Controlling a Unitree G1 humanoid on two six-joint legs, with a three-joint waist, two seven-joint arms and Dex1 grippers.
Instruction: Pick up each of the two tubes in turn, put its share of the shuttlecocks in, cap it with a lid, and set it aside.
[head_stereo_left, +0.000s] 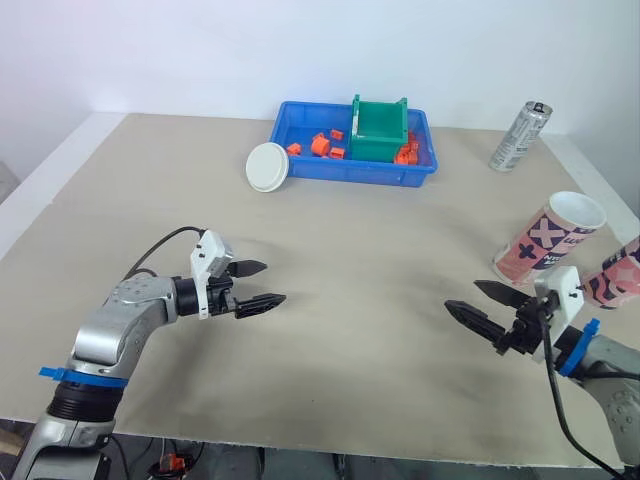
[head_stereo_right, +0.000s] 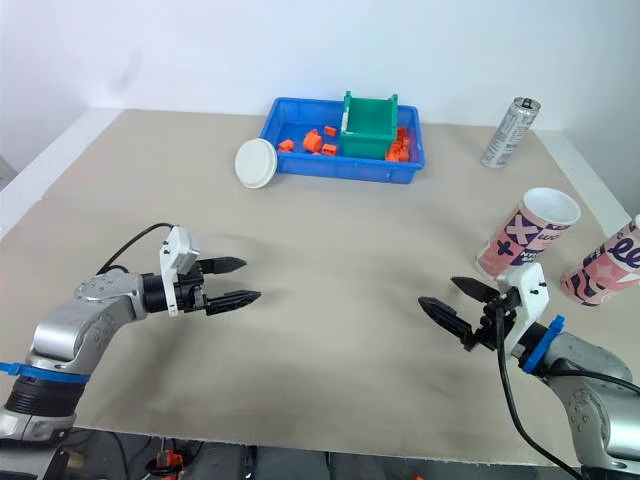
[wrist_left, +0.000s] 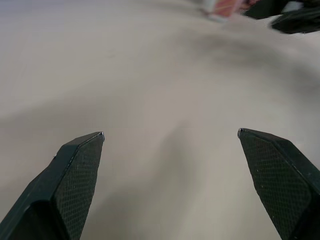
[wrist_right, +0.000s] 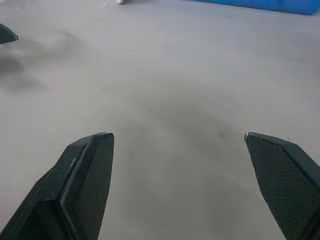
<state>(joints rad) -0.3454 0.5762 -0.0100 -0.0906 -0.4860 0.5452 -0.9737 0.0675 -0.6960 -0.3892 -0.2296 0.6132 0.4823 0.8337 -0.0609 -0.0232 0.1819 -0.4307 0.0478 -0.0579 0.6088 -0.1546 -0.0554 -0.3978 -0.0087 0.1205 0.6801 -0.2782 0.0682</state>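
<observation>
1. Right claw (head_stereo_left: 465, 297): fingers apart, empty, low over the tabletop (head_stereo_left: 350, 340). It points inward, away from the near tube (head_stereo_left: 548, 240).
2. Left claw (head_stereo_left: 273, 282): also apart and empty, well apart from that tube.
3. Near tube: looks to be standing on its base, mouth up, long axis near vertical. It sits just beyond the right wrist, so the right arm is nearer.
4. Second tube (head_stereo_left: 620, 270): just beside the near tube on its outer side, close to the tabletop's edge. Tight there.
5. Room is open on the near tube's inner side, so approach from there.
6. Lid (head_stereo_left: 267, 166) and blue tray (head_stereo_left: 340, 172): well beyond the near tube, to its left.
</observation>
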